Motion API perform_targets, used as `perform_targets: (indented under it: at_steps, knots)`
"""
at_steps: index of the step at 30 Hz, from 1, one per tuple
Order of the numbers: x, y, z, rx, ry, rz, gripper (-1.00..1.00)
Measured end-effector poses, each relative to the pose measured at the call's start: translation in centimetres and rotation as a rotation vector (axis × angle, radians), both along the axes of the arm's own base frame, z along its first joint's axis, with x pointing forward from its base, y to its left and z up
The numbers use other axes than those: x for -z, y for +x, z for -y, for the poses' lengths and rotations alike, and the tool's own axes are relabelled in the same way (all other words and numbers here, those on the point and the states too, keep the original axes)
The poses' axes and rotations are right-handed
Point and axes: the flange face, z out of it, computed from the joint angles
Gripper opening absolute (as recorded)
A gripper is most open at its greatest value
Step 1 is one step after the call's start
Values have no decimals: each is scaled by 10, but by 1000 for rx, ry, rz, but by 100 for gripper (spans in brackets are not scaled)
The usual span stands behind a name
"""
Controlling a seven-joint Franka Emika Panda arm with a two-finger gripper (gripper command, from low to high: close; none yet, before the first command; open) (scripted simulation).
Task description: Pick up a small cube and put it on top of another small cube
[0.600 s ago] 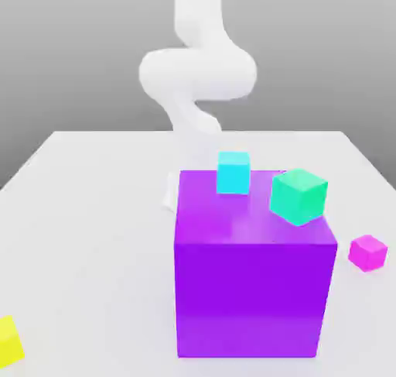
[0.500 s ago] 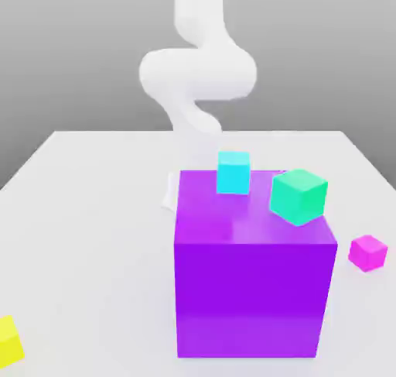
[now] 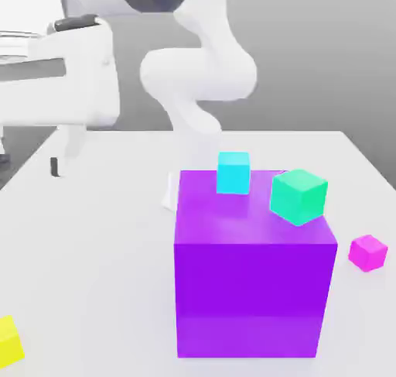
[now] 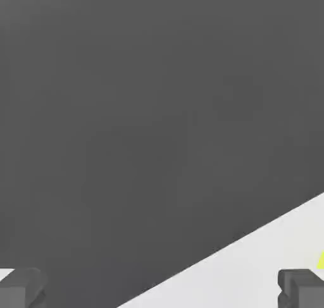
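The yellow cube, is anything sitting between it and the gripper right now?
Nothing visible does. The open gripper hangs over the table's far corner at the exterior view's left, the yellow cube lies nearer the camera on that side, and the big purple cube stands off to the right.

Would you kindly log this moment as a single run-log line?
gripper: open, empty | yellow cube: on table, untouched | magenta cube: on table beside purple cube | stacking: not started

Lighting: soft, even and bright, falling from above; white table (image 3: 100,244) showing almost no cast shadows. Big purple cube (image 3: 251,267): top face glowing paler than its front. Backdrop grading from grey at 12 o'clock to darker lower. Render looking slightly soft throughout.
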Motion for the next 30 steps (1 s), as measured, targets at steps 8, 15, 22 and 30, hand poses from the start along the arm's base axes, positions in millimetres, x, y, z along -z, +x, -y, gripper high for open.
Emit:
perform_targets:
  at_steps: [8,15,22,30]
  knots:
    - [139,-18,73,221,55,-188,0]
    - [253,-48,110,347,69,-295,0]
    - [278,-50,111,350,70,-296,-100]
    - [201,-35,83,326,103,-285,-100]
